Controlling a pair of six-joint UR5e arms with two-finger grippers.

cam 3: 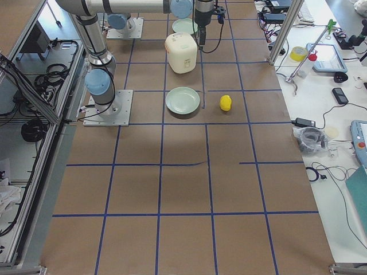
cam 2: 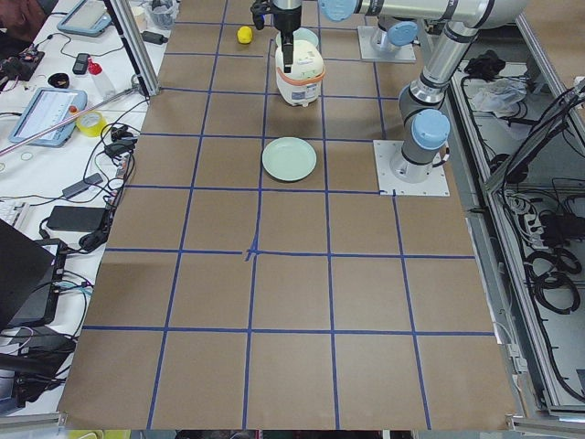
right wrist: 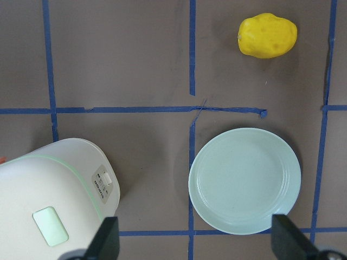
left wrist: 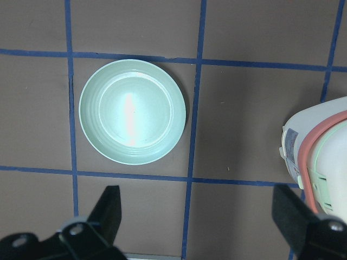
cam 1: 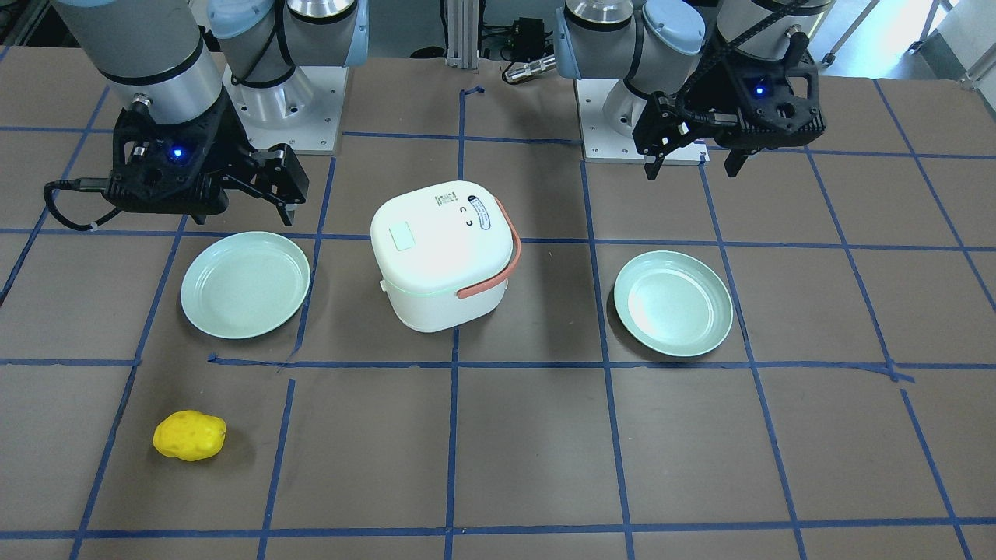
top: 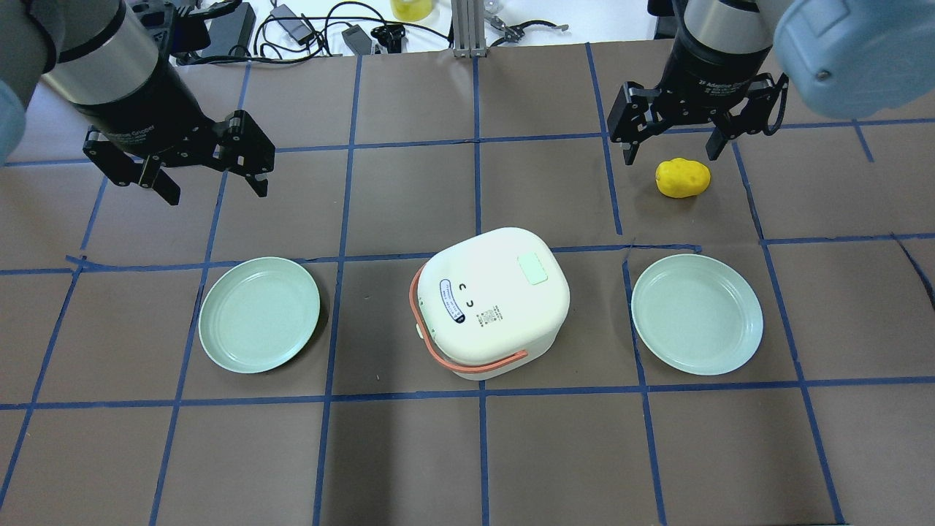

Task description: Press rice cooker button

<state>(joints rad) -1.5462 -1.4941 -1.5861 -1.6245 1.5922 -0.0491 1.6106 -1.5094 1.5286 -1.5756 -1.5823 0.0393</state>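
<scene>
The white rice cooker (top: 497, 321) with an orange handle stands mid-table, lid shut. The button (top: 533, 269) is a pale rounded-rectangle patch on the lid's top; it also shows in the front view (cam 1: 403, 236) and the right wrist view (right wrist: 50, 226). My left gripper (top: 215, 191) hangs open and empty above the table, left of the cooker and well apart from it. My right gripper (top: 670, 155) hangs open and empty to the cooker's right, beside a yellow lumpy object (top: 683, 177). The wrist views show both sets of fingers (left wrist: 108, 216) (right wrist: 105, 238) spread wide.
Two empty pale green plates flank the cooker, one on my left (top: 259, 314) and one on my right (top: 696, 314). The blue-outlined oval label (top: 451, 301) is on the lid near the handle. Blue tape lines grid the brown table.
</scene>
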